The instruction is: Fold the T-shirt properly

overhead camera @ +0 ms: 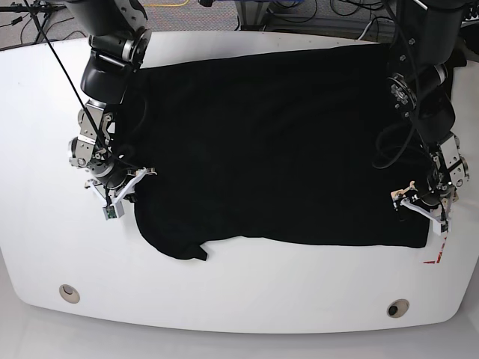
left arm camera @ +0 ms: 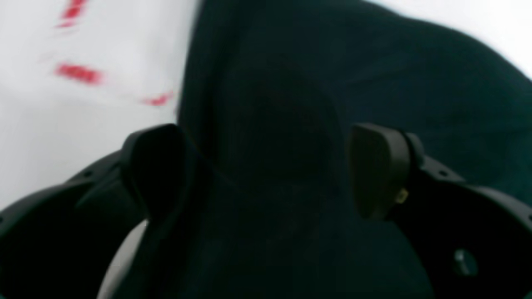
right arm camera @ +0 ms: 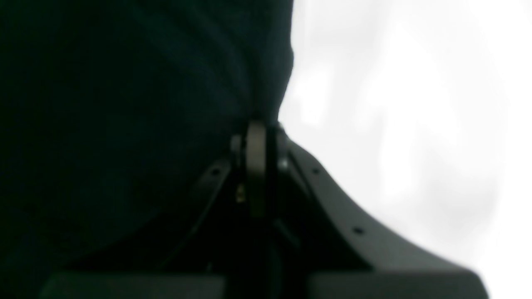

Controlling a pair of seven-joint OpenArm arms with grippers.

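The T-shirt lies spread over the white table, plain black side up, with one sleeve hanging toward the front left corner. At its left edge in the base view my right gripper is shut. The right wrist view shows the closed fingertips pinching the black cloth, whose creases run into them. My left gripper is down at the shirt's front right corner. It stands open in the left wrist view, and black cloth lies between its two fingers.
Red tape marks sit on the table beside the shirt's right corner and show blurred in the left wrist view. Two round holes lie near the table's front edge. Cables run behind the far edge.
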